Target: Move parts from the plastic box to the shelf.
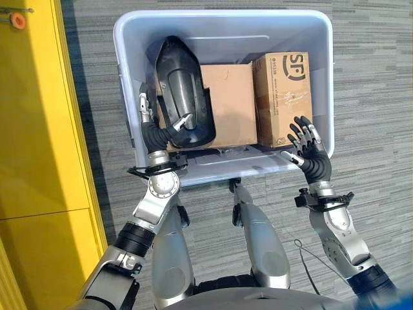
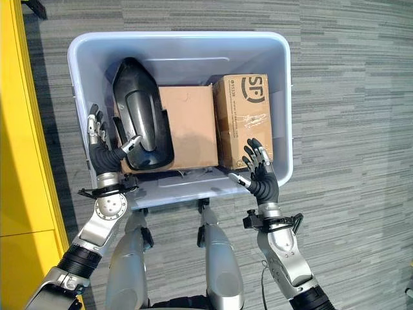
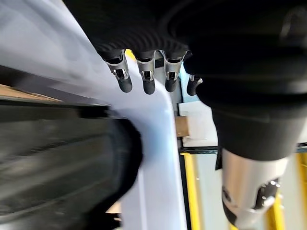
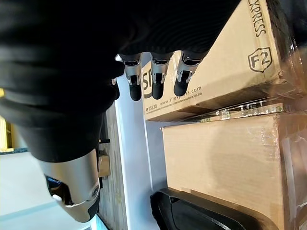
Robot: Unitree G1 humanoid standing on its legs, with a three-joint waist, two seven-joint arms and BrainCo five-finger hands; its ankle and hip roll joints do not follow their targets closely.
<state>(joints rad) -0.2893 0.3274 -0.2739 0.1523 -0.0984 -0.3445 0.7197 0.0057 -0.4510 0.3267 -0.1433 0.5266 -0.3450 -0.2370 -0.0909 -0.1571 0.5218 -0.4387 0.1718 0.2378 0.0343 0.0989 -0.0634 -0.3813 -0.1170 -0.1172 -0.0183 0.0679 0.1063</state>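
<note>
A pale blue plastic box stands on the floor. Inside it a black moulded part lies at the left, leaning over a plain carton, with a printed carton at the right. My left hand hovers above the gap between the black part and the box's left wall, fingers straight along the wall and thumb above the part's lower end. My right hand hovers open over the box's near right corner, its fingers spread close to the printed carton.
A yellow shelf unit runs along the left side, close to the box. Grey striped carpet surrounds the box at the right and back.
</note>
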